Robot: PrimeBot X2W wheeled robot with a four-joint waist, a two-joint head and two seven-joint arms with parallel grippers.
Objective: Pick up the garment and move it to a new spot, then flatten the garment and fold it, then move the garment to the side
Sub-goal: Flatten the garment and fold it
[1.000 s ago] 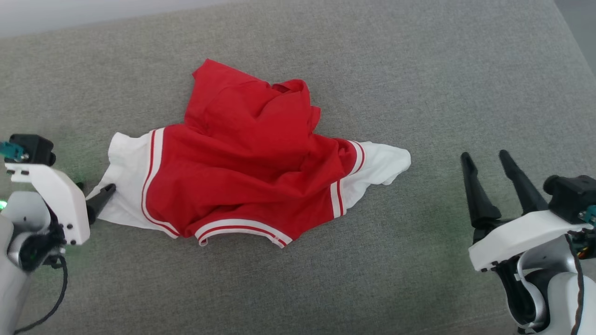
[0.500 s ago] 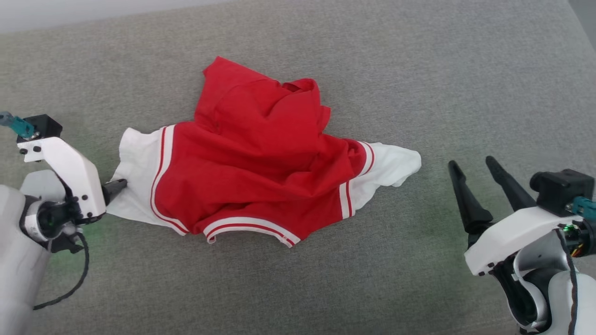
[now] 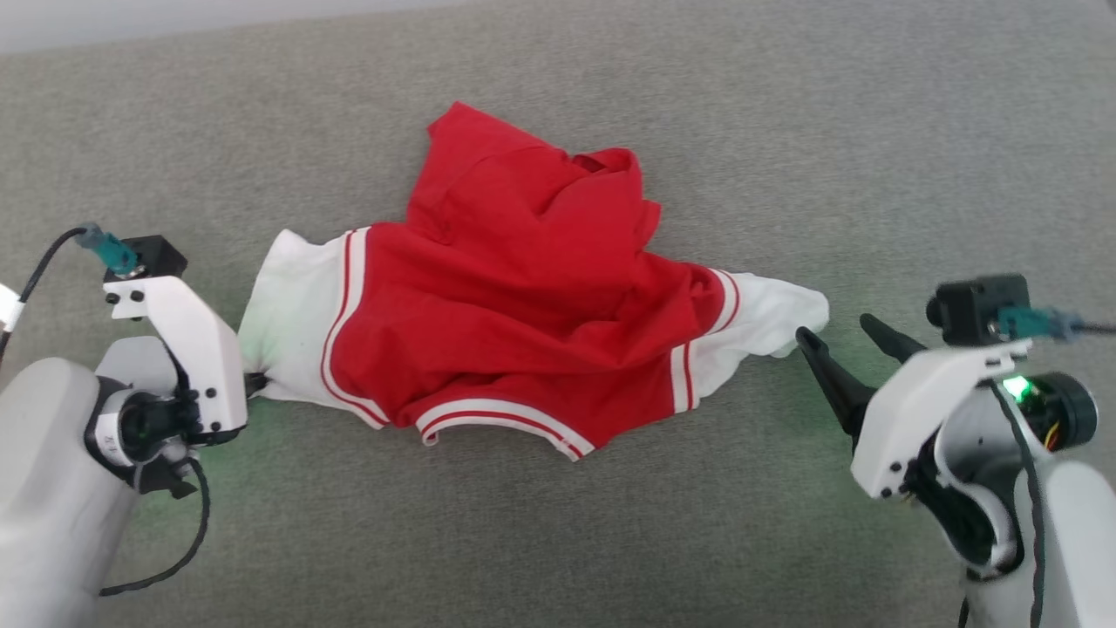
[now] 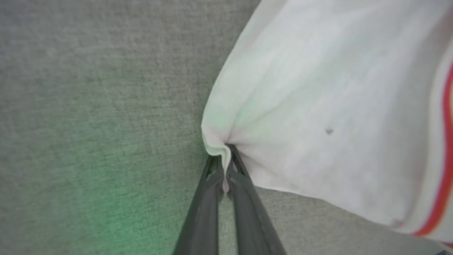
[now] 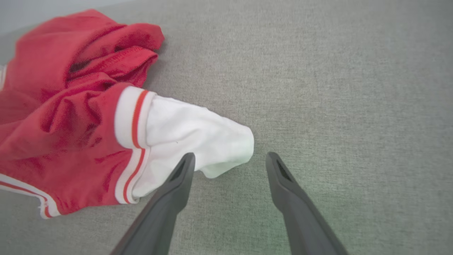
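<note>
A grey woven surface [image 3: 558, 541] lies under everything. Nearest, at the lower left of the head view, the left gripper [image 3: 255, 382] is pinched tight on the edge of the left sleeve [image 3: 292, 323]; the left wrist view shows a small fold of white cloth squeezed between the closed fingers [image 4: 212, 198]. At the lower right, the right gripper [image 3: 833, 327] is spread wide and holds nothing. In the right wrist view its tips sit either side of the end of the right sleeve [image 5: 198, 138], one finger just over the cloth, the other over bare surface.

Between them the garment [image 3: 523, 323] lies near the middle of the surface, rumpled. The striped collar [image 3: 506, 419] faces the robot, and the red body is bunched up in folds on the far side. Beyond that a pale strip [image 3: 174, 17] runs along the far edge.

By my reading the task is early. One sleeve is gripped, the other is about to be. Whether the move to a new spot is done cannot be told. Flattening, folding and setting aside all remain.
</note>
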